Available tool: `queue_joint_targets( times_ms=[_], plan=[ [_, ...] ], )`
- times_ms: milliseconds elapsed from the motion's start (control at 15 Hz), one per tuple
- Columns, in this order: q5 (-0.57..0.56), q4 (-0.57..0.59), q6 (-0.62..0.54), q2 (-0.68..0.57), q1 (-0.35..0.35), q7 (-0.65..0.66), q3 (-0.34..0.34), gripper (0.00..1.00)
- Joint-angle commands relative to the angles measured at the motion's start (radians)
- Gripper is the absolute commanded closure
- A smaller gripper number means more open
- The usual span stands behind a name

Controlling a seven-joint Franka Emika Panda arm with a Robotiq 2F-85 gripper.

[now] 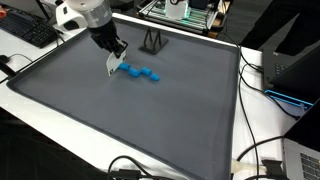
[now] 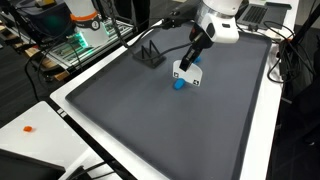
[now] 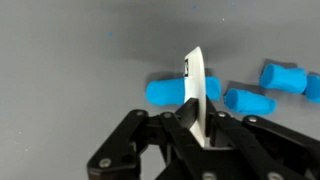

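My gripper [image 3: 196, 118] is shut on a thin white card [image 3: 195, 85], held edge-on and upright. It hovers just above a row of blue cylinders [image 3: 172, 92] lying on the grey mat. In an exterior view the gripper [image 1: 113, 60] holds the card [image 1: 111, 65] at the left end of the blue row [image 1: 141, 73]. In an exterior view the card [image 2: 185, 75] hangs over a blue cylinder [image 2: 180, 84].
The grey mat [image 1: 120, 120] covers a white-edged table. A black wire stand [image 1: 152, 42] sits at the mat's far edge; it also shows in an exterior view [image 2: 150, 53]. A keyboard [image 1: 25, 30], cables [image 1: 260, 160] and equipment surround the table.
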State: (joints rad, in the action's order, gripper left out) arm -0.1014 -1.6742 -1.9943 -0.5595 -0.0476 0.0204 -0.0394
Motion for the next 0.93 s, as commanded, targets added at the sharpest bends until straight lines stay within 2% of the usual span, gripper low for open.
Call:
queue_joint_targets(
  times_ms=[0,400,867],
  plan=[
    [-0.016,0.005,0.012,-0.032,0.009,0.001,0.002,0.98],
    [-0.019,0.003,0.02,-0.04,0.011,0.002,-0.001,0.98],
    [-0.021,0.006,0.085,-0.044,0.013,-0.009,0.0,0.98]
  ],
)
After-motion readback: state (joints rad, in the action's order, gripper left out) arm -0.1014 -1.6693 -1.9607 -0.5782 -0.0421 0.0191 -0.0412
